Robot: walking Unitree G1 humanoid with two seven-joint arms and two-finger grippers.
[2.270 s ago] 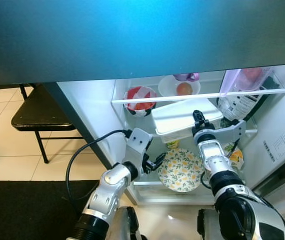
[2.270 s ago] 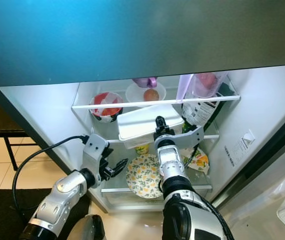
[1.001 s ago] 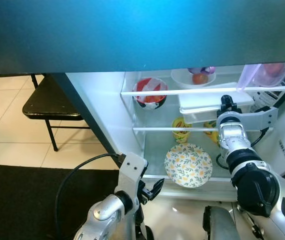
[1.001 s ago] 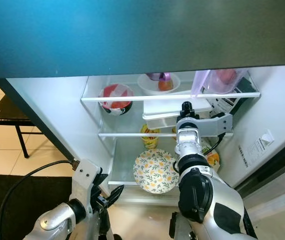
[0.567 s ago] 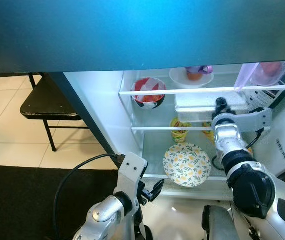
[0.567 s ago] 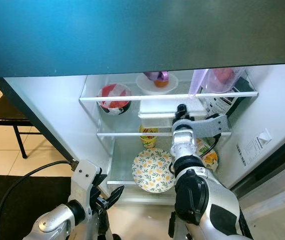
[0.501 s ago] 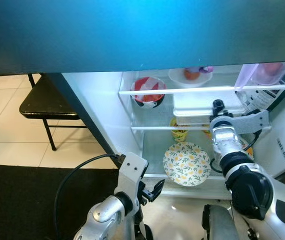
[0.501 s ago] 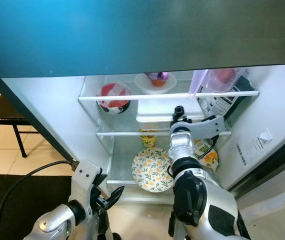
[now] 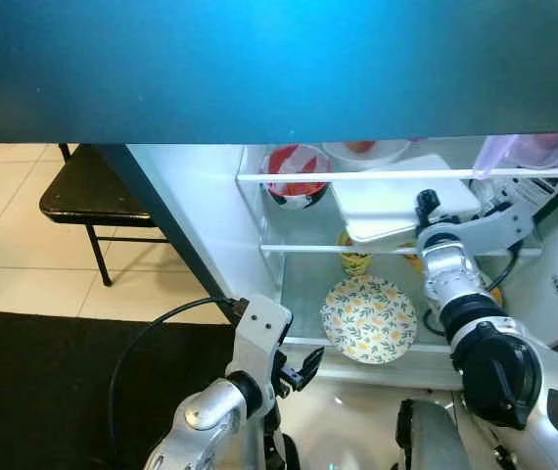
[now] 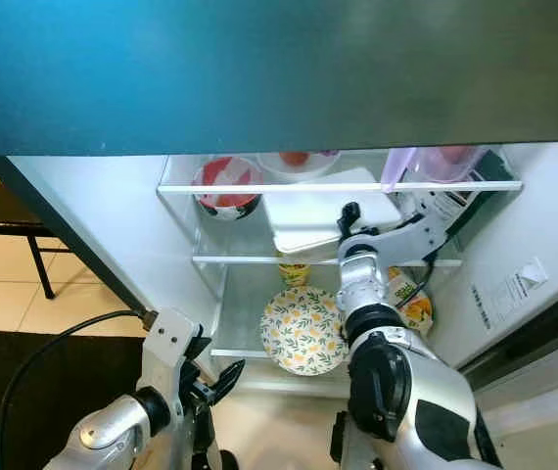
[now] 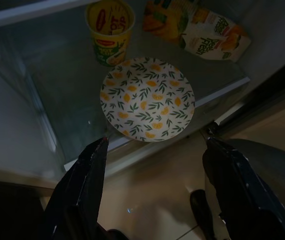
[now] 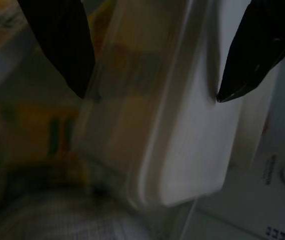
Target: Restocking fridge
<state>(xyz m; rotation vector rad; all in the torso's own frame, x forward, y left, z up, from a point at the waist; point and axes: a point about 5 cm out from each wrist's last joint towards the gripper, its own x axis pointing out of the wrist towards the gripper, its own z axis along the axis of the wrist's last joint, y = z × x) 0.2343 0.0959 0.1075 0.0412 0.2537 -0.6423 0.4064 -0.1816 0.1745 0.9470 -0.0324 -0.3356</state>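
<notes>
Right gripper holds its fingers spread either side of the white lidded container, which rests tilted on the middle fridge shelf; left gripper hangs open low outside, in front of the floral plate. Best practice, I judge: level the container and push it fully back before withdrawing.

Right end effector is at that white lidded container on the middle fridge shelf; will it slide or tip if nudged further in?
The white container looks rigid plastic, so it should push as one piece. It sits tilted, one edge riding up by the shelf rail, so it may rock or settle. The glass shelf is smooth, so it probably slides easily. Right end effector straddles its edge, fingers open.
</notes>
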